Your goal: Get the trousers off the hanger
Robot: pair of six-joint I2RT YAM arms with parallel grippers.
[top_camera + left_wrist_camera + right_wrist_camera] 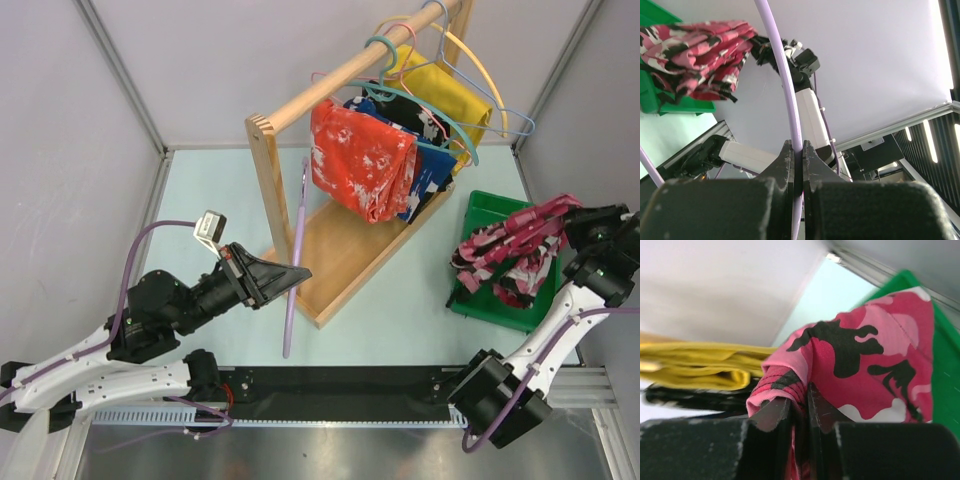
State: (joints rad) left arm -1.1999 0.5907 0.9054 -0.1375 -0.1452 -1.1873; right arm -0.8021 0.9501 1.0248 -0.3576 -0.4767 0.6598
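Found the trousers off the hanger, bunched and dangling over the green bin at the right side of the table. Saw a folded edge of the camouflage cloth pinched in the right gripper, with the jaws closed down to the thickness of the fabric in the right wrist view. Saw the loose legs sagging toward the bin; could not tell whether touching its floor. Well apart to the left, found the hanger bare, a thin lilac line just beside the near post of the wooden rack. Noted the left gripper clamped tight on its rod, fingers all but meeting around it. Farther back, on the rack's rail, noted an orange-red garment, a blue-black garment and a yellow garment hanging side by side.
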